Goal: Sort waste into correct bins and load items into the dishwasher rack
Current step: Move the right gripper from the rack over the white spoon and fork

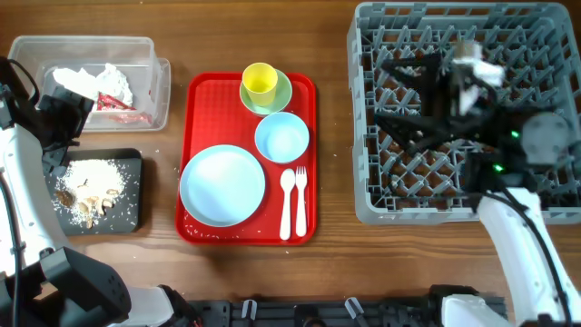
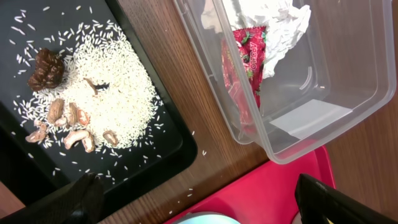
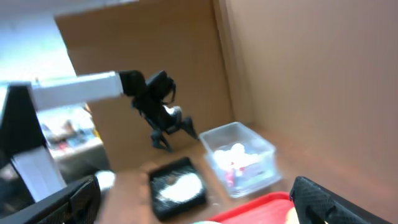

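Note:
The clear tub (image 1: 154, 64) holds white napkins (image 1: 104, 80) and a red wrapper (image 1: 118, 104); both show in the left wrist view, napkins (image 2: 267, 18) and wrapper (image 2: 249, 56). The black tray (image 1: 127, 213) holds rice and brown scraps (image 1: 86, 186), also seen in the left wrist view (image 2: 93, 93). The plate (image 1: 222, 186), blue bowl (image 1: 281, 136), yellow cup (image 1: 260, 82) in the green bowl (image 1: 281, 100), spoon (image 1: 286, 195) and fork (image 1: 300, 195) lie on the red tray. My left gripper (image 2: 199, 205) is open and empty between tub and black tray. My right gripper (image 3: 199, 208) is open and empty above the grey rack (image 1: 408, 209).
The red tray (image 1: 195, 109) lies mid-table between the bins and the rack. A few rice grains lie on the wood by the black tray (image 2: 155, 143). The right wrist view is blurred and shows the tub (image 3: 239, 155), black tray (image 3: 177, 186) and left arm (image 3: 155, 106).

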